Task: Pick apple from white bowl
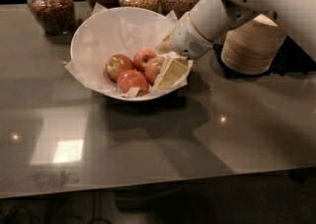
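Observation:
The white bowl (94,35), wide and lined with crinkled white paper, stands on the dark counter at upper centre. Several apples lie in its near right part. A dull orange-red apple (154,68) lies furthest right, partly hidden by the gripper. An apple with a yellow-green patch (117,65) is on the left, one (143,56) lies behind, and a redder one (132,81) is in front. My gripper (172,72), cream-coloured, reaches down over the bowl's right rim and sits right against the right side of the orange-red apple.
A stack of tan-sided paper bowls (252,45) stands on a dark mat to the right, under my white arm (217,16). Several glass jars of grains (51,8) line the back edge. The counter's front edge (158,186) runs along the bottom.

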You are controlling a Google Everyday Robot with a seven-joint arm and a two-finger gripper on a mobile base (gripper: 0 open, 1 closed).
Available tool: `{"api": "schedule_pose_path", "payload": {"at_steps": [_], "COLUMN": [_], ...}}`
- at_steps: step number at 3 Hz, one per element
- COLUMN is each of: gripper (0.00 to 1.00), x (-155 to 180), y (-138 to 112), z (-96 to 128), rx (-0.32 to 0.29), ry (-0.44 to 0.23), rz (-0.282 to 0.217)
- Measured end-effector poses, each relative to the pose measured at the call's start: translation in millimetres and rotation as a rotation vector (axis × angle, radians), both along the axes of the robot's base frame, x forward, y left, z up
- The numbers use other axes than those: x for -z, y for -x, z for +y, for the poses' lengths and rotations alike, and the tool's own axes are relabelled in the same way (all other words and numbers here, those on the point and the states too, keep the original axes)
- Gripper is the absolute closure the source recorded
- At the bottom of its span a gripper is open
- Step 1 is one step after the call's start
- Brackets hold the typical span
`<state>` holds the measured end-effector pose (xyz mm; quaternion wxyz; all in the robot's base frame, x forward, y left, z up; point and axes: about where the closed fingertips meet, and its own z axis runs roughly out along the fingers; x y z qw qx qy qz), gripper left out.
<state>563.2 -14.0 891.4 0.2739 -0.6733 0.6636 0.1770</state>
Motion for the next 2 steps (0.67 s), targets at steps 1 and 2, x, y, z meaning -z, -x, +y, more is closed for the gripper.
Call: {"api": "schedule_pose_path", "payload": {"at_steps": [1, 2], "gripper": [0.23, 0.23], "x": [12.6, 18.0], "y": [-7.6, -12.2], "z": [3.6, 5.2], "rx": [0.015, 0.019], "ry": [0.012, 0.019], "rz": [0.025, 0.035]}}
